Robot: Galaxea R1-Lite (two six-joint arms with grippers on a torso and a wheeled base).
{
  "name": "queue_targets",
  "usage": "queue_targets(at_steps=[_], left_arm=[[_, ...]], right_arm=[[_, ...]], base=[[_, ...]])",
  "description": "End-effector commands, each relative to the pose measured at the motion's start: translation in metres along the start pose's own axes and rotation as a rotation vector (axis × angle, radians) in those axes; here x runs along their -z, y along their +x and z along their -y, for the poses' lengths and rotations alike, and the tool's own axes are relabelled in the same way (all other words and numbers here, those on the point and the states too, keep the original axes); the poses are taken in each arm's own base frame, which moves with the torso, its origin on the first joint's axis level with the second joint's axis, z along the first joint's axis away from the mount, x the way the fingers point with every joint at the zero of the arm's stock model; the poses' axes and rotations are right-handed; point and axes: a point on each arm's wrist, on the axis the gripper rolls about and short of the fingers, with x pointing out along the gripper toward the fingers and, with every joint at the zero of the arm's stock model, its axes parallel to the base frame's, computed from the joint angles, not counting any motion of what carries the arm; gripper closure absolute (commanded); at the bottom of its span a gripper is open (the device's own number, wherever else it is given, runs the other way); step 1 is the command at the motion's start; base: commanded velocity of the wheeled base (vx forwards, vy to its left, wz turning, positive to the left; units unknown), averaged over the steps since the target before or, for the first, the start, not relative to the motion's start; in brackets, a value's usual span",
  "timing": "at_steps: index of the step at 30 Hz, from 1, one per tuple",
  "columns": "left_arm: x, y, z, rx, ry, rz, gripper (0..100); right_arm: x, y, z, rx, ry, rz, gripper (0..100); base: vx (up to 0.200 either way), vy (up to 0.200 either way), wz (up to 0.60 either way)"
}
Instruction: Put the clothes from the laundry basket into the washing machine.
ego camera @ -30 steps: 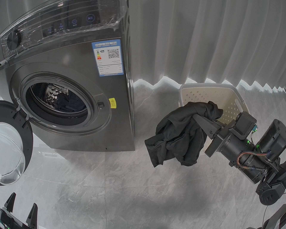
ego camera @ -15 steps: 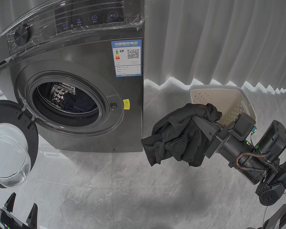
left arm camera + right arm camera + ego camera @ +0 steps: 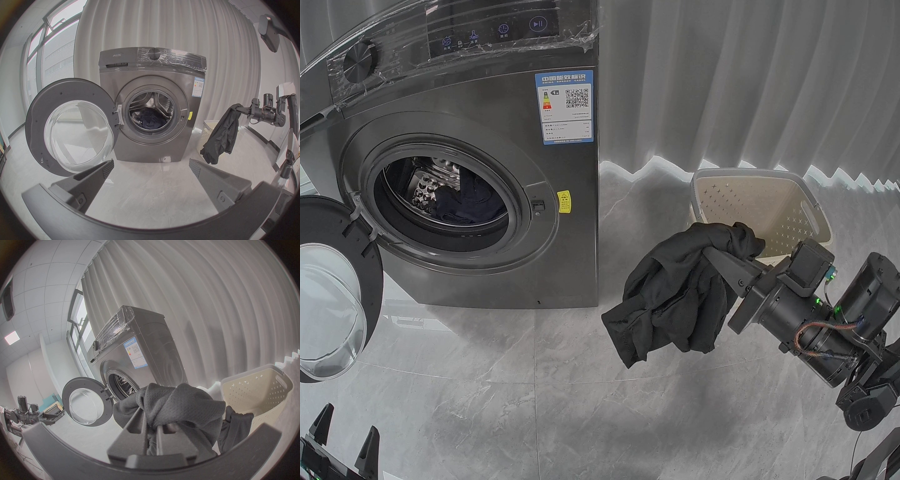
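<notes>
Black garment hangs clamped in the jaws of the right gripper, held clear of the floor just beside the laundry basket, toward the washing machine, whose door stands open to receive it. Left gripper sits low, jaws apart; the basket's bottom is hidden, so it is possibly empty.

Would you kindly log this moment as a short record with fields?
Right hand: shut on black garment, which hangs clear of the floor
Left hand: open, empty, low
Washing machine: door wide open, dark clothes in drum
Laundry basket: on floor to the machine's right, behind the held garment
</notes>
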Motion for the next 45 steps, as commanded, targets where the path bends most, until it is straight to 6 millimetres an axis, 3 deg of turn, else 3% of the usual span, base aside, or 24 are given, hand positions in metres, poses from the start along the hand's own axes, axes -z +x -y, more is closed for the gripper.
queue_targets(at_steps=[1,10,16,34,39,45], left_arm=[[0.004,0.001,0.0,-0.002,-0.002,-0.009,0],[0.004,0.001,0.0,-0.004,-0.004,-0.009,0],[0.004,0.001,0.0,-0.004,-0.002,-0.009,0],[0.004,0.001,0.0,-0.004,-0.001,-0.009,0],[0.004,0.001,0.0,-0.004,-0.001,-0.009,0],[0.004,0.001,0.0,-0.005,-0.001,-0.007,0]], right_arm=[[0.0,-0.001,0.003,0.013,0.003,-0.008,100],[-0.013,-0.005,0.008,0.036,0.013,0.03,100],[-0.006,-0.028,0.006,0.034,0.036,-0.062,100],[0.006,-0.019,0.011,0.028,0.139,-0.106,100],[0.006,-0.019,0.026,-0.011,0.155,-0.119,100],[0.008,-0.021,0.028,-0.009,0.157,-0.128,100]], base=[[0.0,0.2,0.0],[0.0,0.2,0.0],[0.0,0.2,0.0],[-0.033,0.022,0.0],[0.0,0.0,0.0],[0.0,0.2,0.0]])
